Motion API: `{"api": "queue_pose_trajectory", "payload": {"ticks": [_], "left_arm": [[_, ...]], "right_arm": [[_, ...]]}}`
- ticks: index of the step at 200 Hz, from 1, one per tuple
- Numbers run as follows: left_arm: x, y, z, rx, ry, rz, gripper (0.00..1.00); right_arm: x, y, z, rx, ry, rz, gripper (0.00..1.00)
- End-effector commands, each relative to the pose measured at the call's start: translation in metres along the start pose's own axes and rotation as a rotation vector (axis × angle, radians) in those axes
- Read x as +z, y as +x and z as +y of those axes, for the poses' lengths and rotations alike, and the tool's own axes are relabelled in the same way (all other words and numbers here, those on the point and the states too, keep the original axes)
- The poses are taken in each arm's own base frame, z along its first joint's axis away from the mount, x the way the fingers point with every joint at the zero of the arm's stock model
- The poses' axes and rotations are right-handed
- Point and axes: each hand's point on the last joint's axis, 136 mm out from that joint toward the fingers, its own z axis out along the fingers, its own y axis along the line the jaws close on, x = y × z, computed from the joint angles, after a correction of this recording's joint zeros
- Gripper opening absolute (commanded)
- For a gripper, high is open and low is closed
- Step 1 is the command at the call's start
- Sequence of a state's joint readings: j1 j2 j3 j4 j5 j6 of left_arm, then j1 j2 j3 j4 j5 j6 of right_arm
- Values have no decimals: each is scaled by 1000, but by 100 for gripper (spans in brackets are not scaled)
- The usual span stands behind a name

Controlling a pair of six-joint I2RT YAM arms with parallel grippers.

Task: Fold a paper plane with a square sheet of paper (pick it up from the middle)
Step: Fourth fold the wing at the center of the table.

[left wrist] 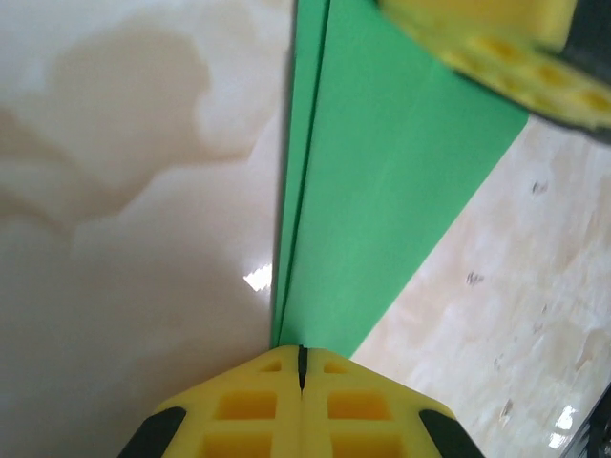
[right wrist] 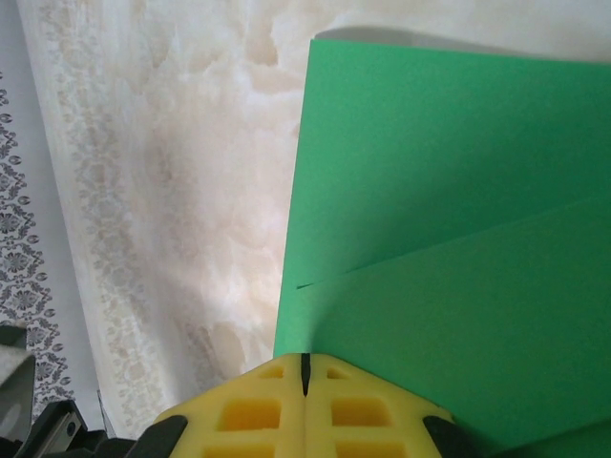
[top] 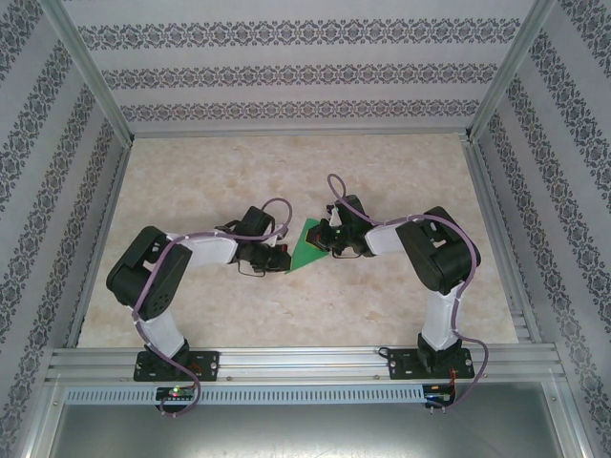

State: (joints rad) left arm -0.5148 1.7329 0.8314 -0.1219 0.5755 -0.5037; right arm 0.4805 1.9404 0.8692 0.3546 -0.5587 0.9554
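Note:
The bright green paper (top: 307, 248) is folded into a pointed wedge and held between both grippers near the table's middle. In the left wrist view the paper (left wrist: 382, 191) narrows toward my left gripper (left wrist: 301, 351), whose yellow fingers are shut on its pointed end. A straight crease runs along its left side. My right gripper's yellow finger (left wrist: 496, 48) shows at the paper's far end. In the right wrist view my right gripper (right wrist: 305, 359) is shut on the edge of the paper (right wrist: 430, 172), where a folded layer overlaps. From above, the left gripper (top: 284, 256) and right gripper (top: 327, 239) face each other.
The marble-patterned table (top: 286, 172) is enclosed by patterned walls (top: 286, 72) on three sides. Aluminium frame posts (top: 95, 76) stand at the back corners and a rail (top: 305, 361) runs along the near edge by the arm bases.

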Motion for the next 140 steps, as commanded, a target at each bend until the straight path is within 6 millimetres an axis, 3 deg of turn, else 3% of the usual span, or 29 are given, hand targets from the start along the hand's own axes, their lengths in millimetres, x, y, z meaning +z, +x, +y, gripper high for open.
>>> {"api": "queue_pose_trajectory", "payload": {"ticks": [1,17,48,79,114,140], "left_arm": [[-7,56,29,-77,-89,171,0],[-13,45,22,-50,-74,125,0],[-30,0,-13,16,28,-64,0],[-26,-21,-32,-1,140,-156,0],[-14,-32,-29,-5,117,-141,0],[-1,-30,-23,-29,105,-101,0]], "right_arm": [[-1,23,-82,105,268,38,0],[-1,23,-83,107,270,38,0],[0,23,-76,98,244,38,0],[3,23,-67,83,219,41,0],[5,24,-66,81,216,44,0],[4,22,-61,74,201,39,0]]}}
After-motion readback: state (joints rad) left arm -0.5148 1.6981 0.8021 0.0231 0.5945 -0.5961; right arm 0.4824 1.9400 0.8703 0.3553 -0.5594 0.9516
